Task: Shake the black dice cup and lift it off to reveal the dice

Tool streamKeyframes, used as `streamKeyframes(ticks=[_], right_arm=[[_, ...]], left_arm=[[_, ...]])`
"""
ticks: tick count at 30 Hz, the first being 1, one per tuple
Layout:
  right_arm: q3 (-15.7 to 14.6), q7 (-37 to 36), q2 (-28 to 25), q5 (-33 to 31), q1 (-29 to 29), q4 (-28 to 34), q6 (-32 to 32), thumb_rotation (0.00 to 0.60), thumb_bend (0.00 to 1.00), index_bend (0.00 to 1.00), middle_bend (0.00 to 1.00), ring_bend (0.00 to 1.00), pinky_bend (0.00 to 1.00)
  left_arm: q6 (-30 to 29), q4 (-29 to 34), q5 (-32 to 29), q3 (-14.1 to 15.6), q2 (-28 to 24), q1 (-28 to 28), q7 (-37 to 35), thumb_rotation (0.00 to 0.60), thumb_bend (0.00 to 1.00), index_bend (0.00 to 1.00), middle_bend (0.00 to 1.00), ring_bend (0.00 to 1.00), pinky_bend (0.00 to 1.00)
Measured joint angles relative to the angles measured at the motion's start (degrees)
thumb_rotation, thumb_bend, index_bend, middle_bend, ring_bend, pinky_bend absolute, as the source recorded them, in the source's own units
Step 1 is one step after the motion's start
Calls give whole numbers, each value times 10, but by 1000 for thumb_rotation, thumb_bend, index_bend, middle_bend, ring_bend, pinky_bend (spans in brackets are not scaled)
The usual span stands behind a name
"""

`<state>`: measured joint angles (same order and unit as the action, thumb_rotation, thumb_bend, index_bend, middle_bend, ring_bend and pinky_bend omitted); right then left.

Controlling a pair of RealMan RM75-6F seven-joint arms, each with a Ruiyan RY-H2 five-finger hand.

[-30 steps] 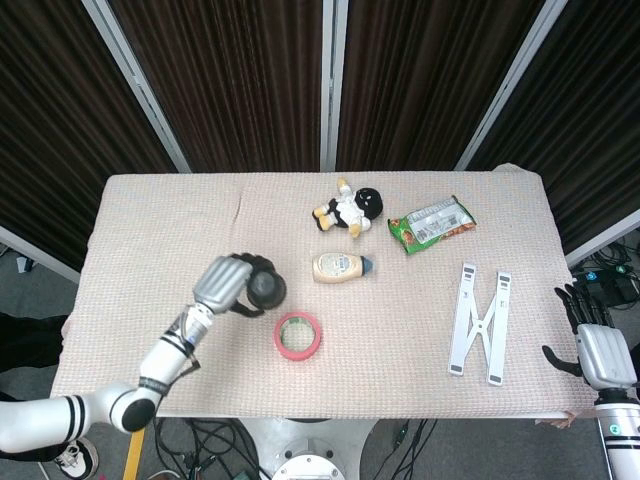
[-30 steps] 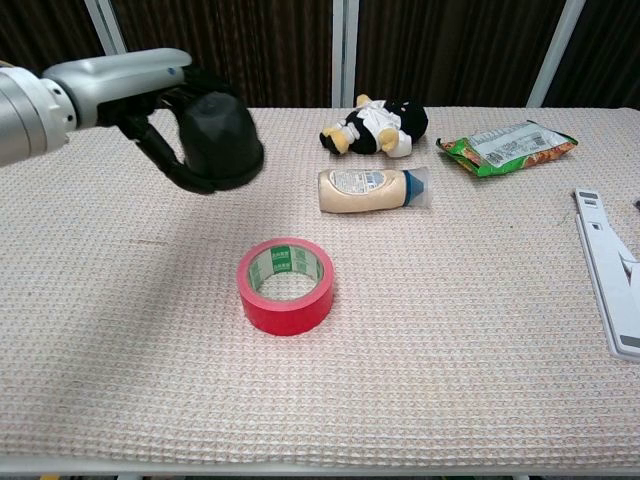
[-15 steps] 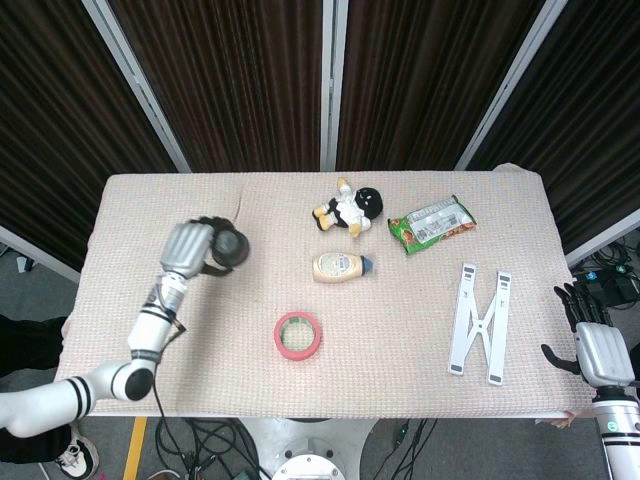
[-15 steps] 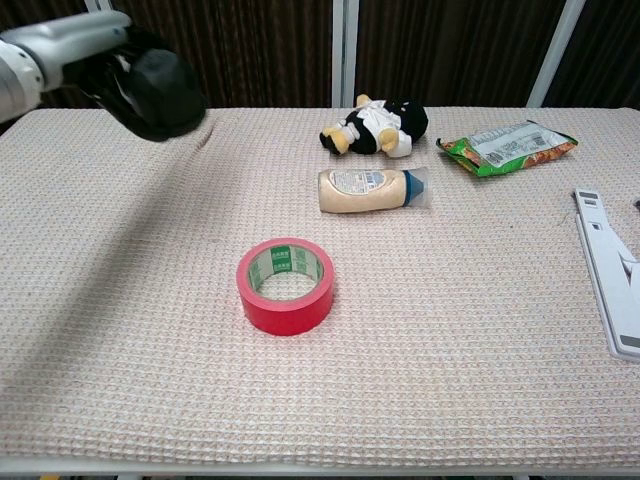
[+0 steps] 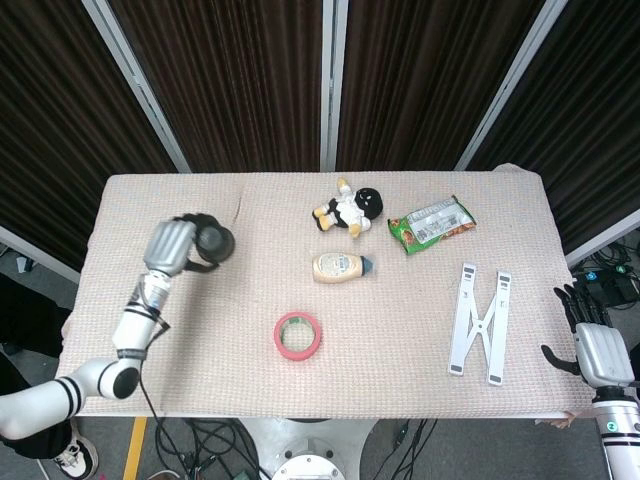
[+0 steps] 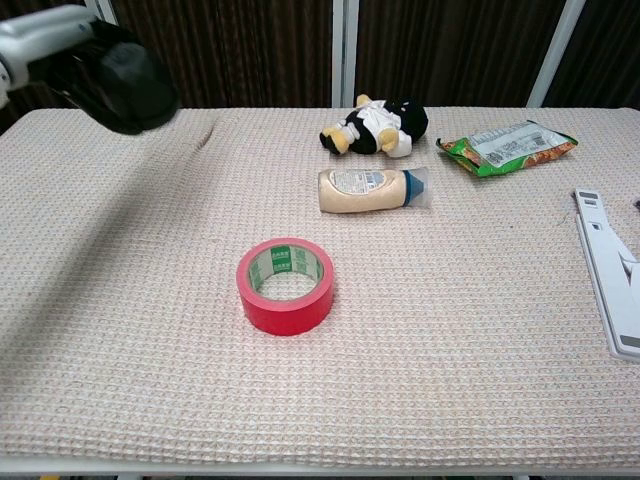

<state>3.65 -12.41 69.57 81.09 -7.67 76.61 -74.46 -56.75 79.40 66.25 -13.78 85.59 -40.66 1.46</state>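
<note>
Overhead, dark curtains behind a beige-clothed (waffle-textured) table.

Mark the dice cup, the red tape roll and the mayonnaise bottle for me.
black dice cup (image 6: 128, 88), chest view, its dark side wall.
red tape roll (image 6: 285, 305), chest view, front outer face.
mayonnaise bottle (image 5: 337, 267), head view, middle of its label.

From my seat, the desk wears a rough, waffle-weave cloth, matt and pinkish. My left hand has a smooth silvery shell, and the dice cup it holds looks like matt black plastic. The red tape roll shines a little. I see a glossy plastic bottle, a crinkly foil snack bag, a soft plush toy and a smooth white plastic stand.
</note>
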Motion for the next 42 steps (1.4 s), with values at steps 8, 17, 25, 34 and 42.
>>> streamKeyframes(ticks=[8,17,25,34,42], right_arm=[[1,-5,2,-2,-1,-7,3,600,155,0,0,0,0],[2,-1,3,-5,-1,-6,6,600,155,0,0,0,0],[2,2,4,-8,-2,-6,10,600,155,0,0,0,0],[2,6,-4,10,-2,11,-10,600,155,0,0,0,0],[3,19,-21,25,0,42,-30,600,155,0,0,0,0]], left_arm=[[11,229,164,52,-33,16,-114,600,225,426,485,304,361],[-26,47,101,22,-1,15,-42,600,225,426,485,304,357],[-29,-145,3,-18,34,11,16,600,221,418,485,304,357],[-23,-85,60,30,57,36,-48,600,211,417,485,304,357],[3,-157,55,44,101,40,-77,600,208,417,486,304,357]])
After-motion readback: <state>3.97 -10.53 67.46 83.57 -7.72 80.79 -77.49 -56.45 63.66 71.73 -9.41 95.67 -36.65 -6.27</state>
